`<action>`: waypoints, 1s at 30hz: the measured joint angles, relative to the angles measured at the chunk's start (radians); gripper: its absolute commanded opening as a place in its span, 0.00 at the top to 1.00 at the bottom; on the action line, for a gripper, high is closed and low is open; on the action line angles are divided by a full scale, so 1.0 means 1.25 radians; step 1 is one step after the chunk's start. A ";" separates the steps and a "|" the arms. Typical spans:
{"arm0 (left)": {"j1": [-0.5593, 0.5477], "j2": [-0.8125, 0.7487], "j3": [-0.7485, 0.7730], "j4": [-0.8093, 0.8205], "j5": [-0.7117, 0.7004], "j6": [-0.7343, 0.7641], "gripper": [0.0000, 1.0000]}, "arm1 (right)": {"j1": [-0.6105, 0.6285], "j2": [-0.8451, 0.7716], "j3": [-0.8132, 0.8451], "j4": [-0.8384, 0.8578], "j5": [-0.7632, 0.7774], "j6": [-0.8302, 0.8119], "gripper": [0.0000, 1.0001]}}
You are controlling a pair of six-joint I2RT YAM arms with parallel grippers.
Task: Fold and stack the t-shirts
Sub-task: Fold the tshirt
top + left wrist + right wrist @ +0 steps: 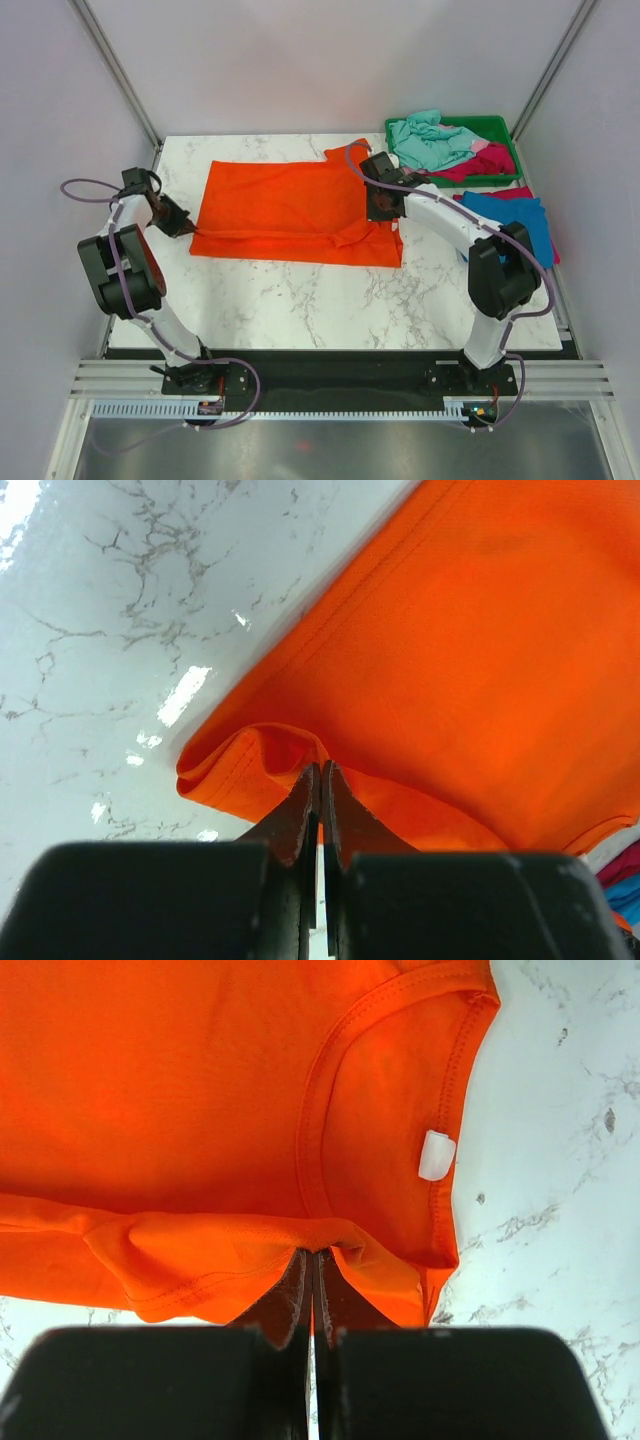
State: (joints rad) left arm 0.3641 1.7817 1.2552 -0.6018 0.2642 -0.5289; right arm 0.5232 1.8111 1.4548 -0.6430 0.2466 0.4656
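Holding the orange t-shirt (290, 205) at two spots, you are in the folding step, and this fold is not done yet. The left gripper (320, 772) has its jaws pressed tight on a bunched bit of the shirt's edge. Bare worktop (90, 680) lies to the left of those jaws. The right gripper (312, 1256) has its jaws pressed tight on the other end of the shirt. The neck hole (385, 1130) is just past those jaws, and a small white tag (437, 1154) sits a little to their right. The shirt lies mostly flat on the worktop between the two pairs of jaws.

I think the next move is to open both jaws and let go of the shirt. Until then, move both jaws level and at the same speed, or the cloth may twist or slip out.

Some things are hard to see. The right arm (450, 220) covers part of the shirt near its jaws. You cannot tell how many layers each pair of jaws holds. Well past the right jaws, a teal shirt (428, 140) and a pink shirt (485, 165) lie bunched in the green tray (497, 122). A blue shirt (505, 213) lies beside the tray, partly behind the arm.
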 measured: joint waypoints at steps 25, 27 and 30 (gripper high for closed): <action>-0.069 -0.015 0.227 -0.092 -0.018 0.016 0.36 | -0.152 0.098 0.195 -0.002 -0.137 -0.005 0.36; -0.104 -0.122 0.138 -0.076 -0.033 0.024 0.37 | -0.123 0.021 0.093 0.027 -0.151 0.010 0.36; -0.167 -0.290 -0.016 -0.065 -0.053 0.041 0.38 | -0.054 -0.060 -0.031 0.052 -0.176 0.032 0.40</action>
State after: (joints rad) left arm 0.1558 1.4193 1.2350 -0.6827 0.1978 -0.4782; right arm 0.4561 1.7363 1.4155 -0.5785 0.0265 0.5056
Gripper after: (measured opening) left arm 0.628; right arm 0.631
